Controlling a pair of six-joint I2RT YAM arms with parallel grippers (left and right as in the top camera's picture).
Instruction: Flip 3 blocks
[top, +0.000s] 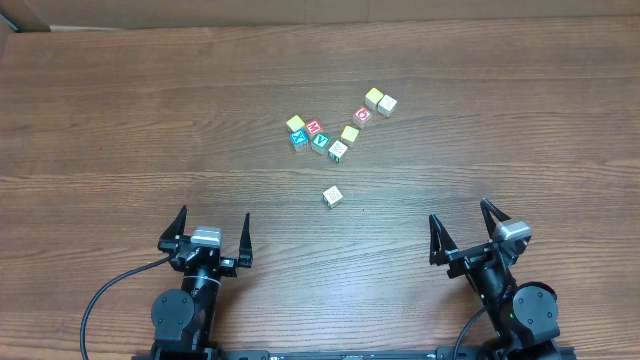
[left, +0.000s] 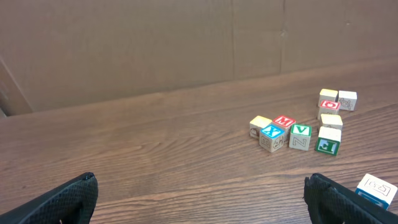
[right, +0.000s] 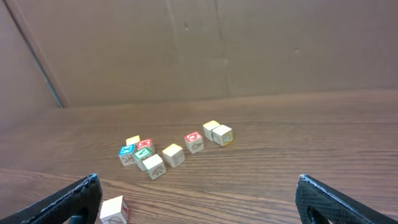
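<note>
Both grippers gape wide: left gripper (top: 214, 213), right gripper (top: 459, 210). Small square-edged wooden blocks (top: 320, 142) with painted faces cluster on the grainy brown table (top: 120, 120).

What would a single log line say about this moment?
left gripper: open, empty | right gripper: open, empty | blocks: on table, none touched

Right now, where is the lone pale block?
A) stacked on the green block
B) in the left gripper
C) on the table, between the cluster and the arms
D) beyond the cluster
C: the lone pale block lies by itself on the table, nearer the arms than the green V block and its neighbours.
</note>
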